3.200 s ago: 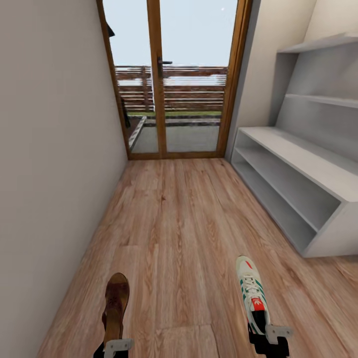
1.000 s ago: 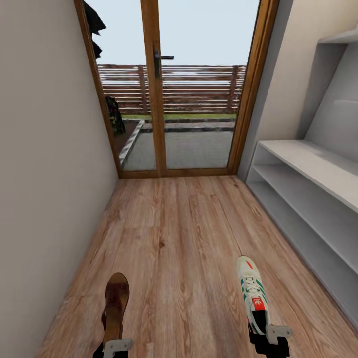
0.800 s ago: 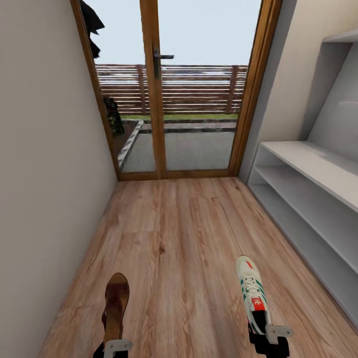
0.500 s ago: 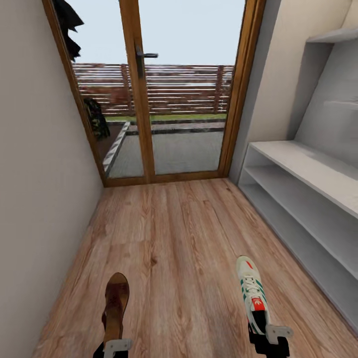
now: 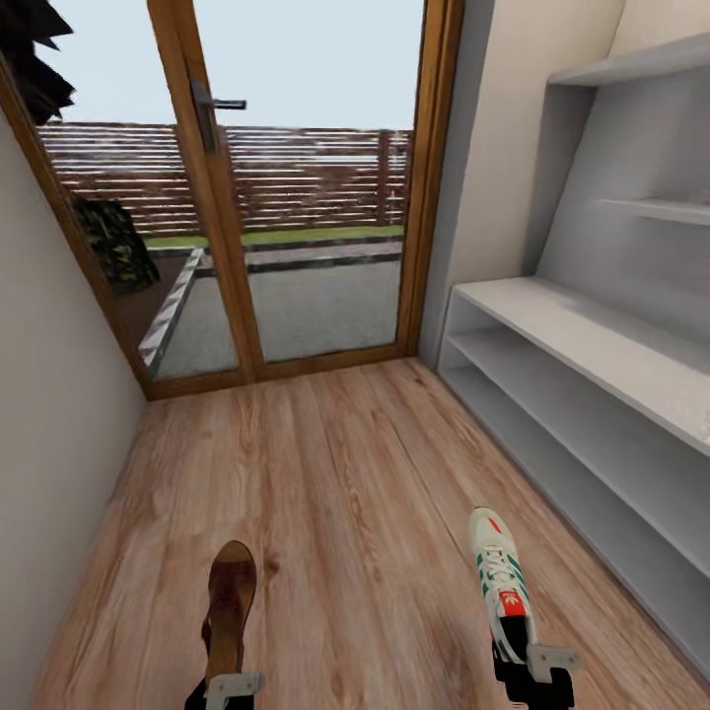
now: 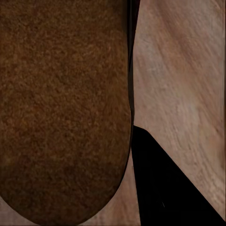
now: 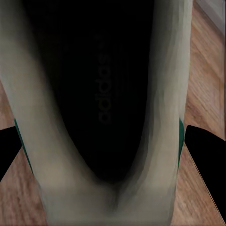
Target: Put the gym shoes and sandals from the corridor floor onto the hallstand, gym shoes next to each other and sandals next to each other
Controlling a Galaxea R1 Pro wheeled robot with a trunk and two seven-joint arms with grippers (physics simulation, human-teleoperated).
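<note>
We are facing a glass door (image 5: 296, 197) at the corridor's far end, the shoe rack (image 5: 592, 394) running along the right wall; a sandal (image 5: 229, 602) is sitting low left, a sneaker (image 5: 498, 582) low right, nearer the rack

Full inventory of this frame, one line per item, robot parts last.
Sandal: 1, dark brown, held in the left gripper above the floor, toe pointing forward.
Gym shoe: 1, white with green stripes and red-orange tongue patch, held by its heel in the right gripper.
Hallstand: 1, white-grey, along the right wall; the shelves in view carry nothing.
Corridor floor: 1, light brown wood planks.
Glass door: 1, wooden frame, dark handle, at the corridor's end; fence and grass outside.
Left gripper: 1, grey, bottom edge of head view, shut on the sandal.
Right gripper: 1, grey and black, bottom right, shut on the gym shoe.
</note>
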